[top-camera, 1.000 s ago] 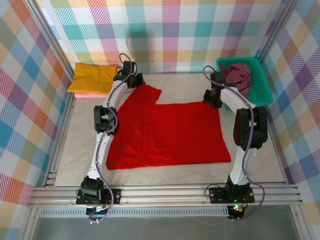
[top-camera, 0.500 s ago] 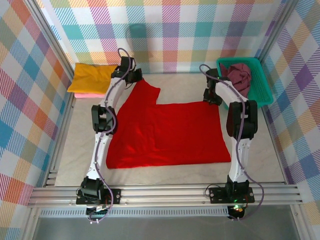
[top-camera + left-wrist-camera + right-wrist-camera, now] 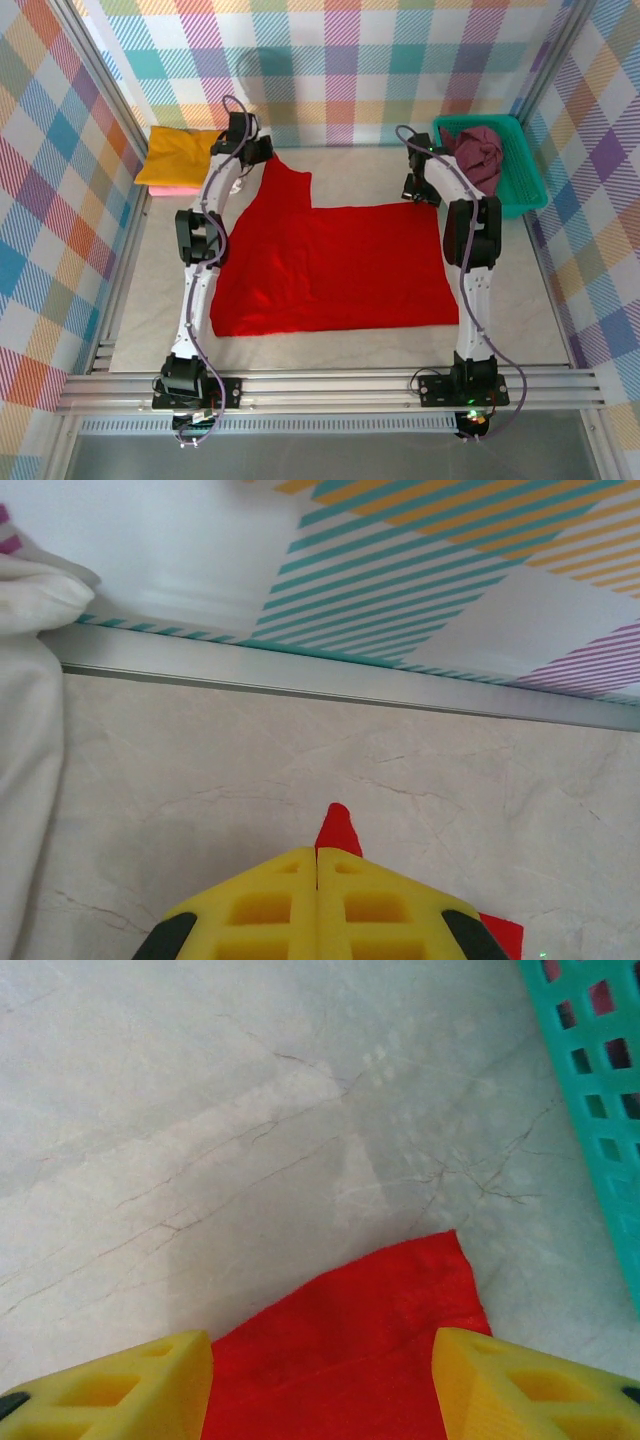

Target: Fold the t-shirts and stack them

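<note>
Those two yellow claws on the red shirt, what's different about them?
The left gripper is shut, pinching the red t-shirt; the right gripper is open, a shirt corner lying loose between its fingers. The left sits near the folded yellow t-shirt, the right beside the teal basket. Both have yellow fingers.

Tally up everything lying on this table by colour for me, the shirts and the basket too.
red t-shirt: 1
mustard yellow t-shirt: 1
pink t-shirt: 1
dark maroon t-shirt: 1
white cloth, probably a shirt: 1
teal basket: 1
Total: 6
</note>
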You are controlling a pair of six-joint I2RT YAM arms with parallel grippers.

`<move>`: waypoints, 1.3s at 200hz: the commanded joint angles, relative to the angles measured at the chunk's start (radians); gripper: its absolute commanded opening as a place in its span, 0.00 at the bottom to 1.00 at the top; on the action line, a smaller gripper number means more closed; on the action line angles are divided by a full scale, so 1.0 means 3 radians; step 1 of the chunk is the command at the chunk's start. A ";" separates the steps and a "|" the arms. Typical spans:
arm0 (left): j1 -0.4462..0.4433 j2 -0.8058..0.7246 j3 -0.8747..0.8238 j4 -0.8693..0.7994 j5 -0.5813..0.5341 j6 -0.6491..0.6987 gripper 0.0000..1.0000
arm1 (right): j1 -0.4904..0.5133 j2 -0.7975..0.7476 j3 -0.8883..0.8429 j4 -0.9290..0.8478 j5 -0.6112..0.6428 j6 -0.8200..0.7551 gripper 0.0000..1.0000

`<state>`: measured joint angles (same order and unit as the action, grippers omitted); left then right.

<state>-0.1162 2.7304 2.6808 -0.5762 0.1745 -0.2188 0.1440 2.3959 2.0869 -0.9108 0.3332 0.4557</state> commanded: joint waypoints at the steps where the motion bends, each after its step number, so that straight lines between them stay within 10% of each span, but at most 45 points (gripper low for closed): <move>1: 0.0079 -0.0041 -0.0016 -0.0021 0.0009 0.0036 0.00 | -0.0010 0.0073 0.0110 -0.0188 -0.0013 0.0107 0.61; 190: 0.0369 0.0016 -0.0044 0.0080 0.0334 -0.0033 0.00 | 0.0082 0.0866 0.1423 -0.0588 0.0024 0.0246 0.66; 260: 0.0372 0.0024 -0.0044 0.0159 0.0462 -0.0119 0.00 | 0.0090 0.0718 0.1134 -0.0463 0.0012 0.0416 0.37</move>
<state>-0.0109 2.7304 2.6720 -0.5682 0.2775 -0.2356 0.1688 2.6423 2.4722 -1.0302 0.3298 0.5610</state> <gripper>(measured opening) 0.049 0.384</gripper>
